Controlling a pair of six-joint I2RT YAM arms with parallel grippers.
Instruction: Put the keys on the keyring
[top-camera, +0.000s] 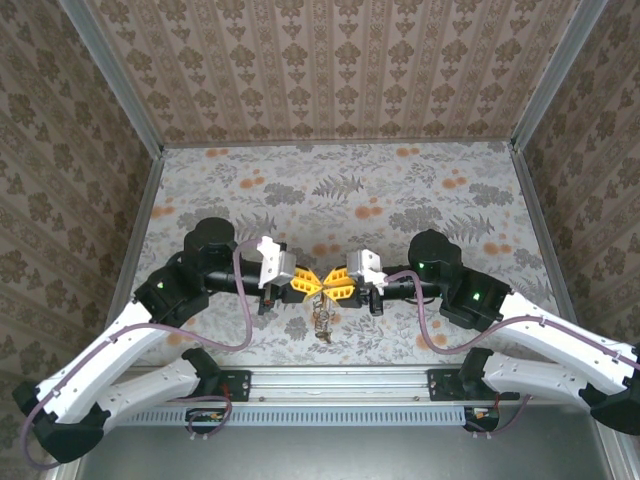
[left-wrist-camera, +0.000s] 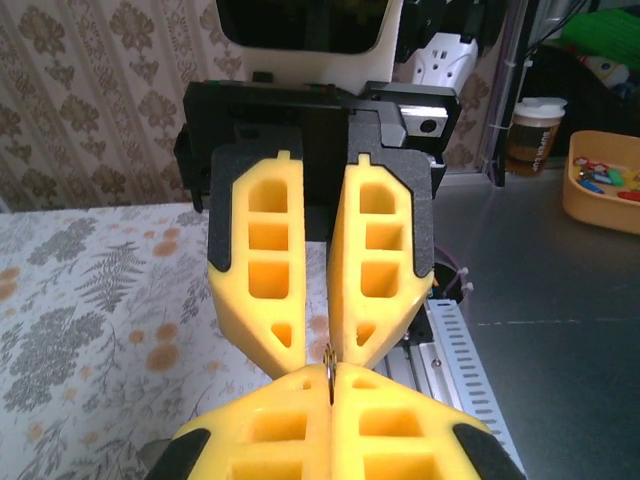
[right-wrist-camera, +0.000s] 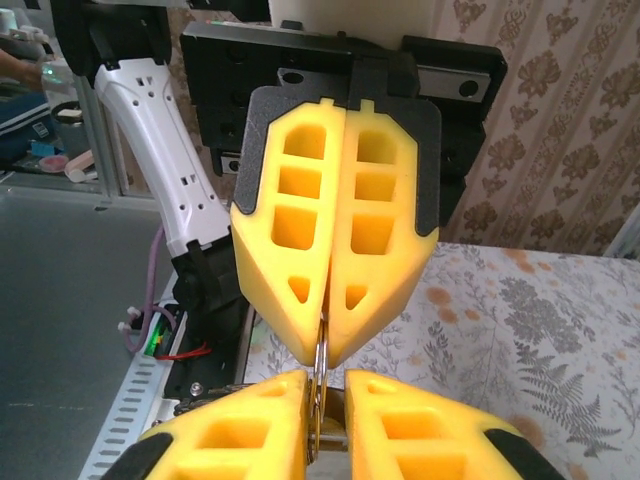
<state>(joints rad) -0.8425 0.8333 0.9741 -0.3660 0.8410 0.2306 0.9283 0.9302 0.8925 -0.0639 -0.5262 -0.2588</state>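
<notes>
**Tightly pinched ring, one slack pair of fingers**

Centrally in the overhead view, the two arms meet tip to tip low in the frame. The thin brownish-metal chain-like keyring dangles just beneath their yellow fingers, over the floral tablecloth. Small dark bits hang at its lower end, too small to tell whether one is a key.

From above, neither pair of fingers can be read; the wrist cameras settle it. The left wrist view has the left gripper along the bottom edge, its yellow pads pressed together with the ring's thin edge pinched between them. Facing it, in mid-frame, the right gripper has its fingers standing slightly apart. The right wrist view confirms that narrow gap along its bottom edge, with the ring standing in the slot. Whether the pads touch the metal I cannot tell.

Patterned wallpaper panels wall in the table. At the upper right of the left wrist view stand a lidded paper cup and an orange tray of coloured bits. A mauve cable trails down the left of the right wrist view. The big pads hide most of the ring in both close views.
</notes>
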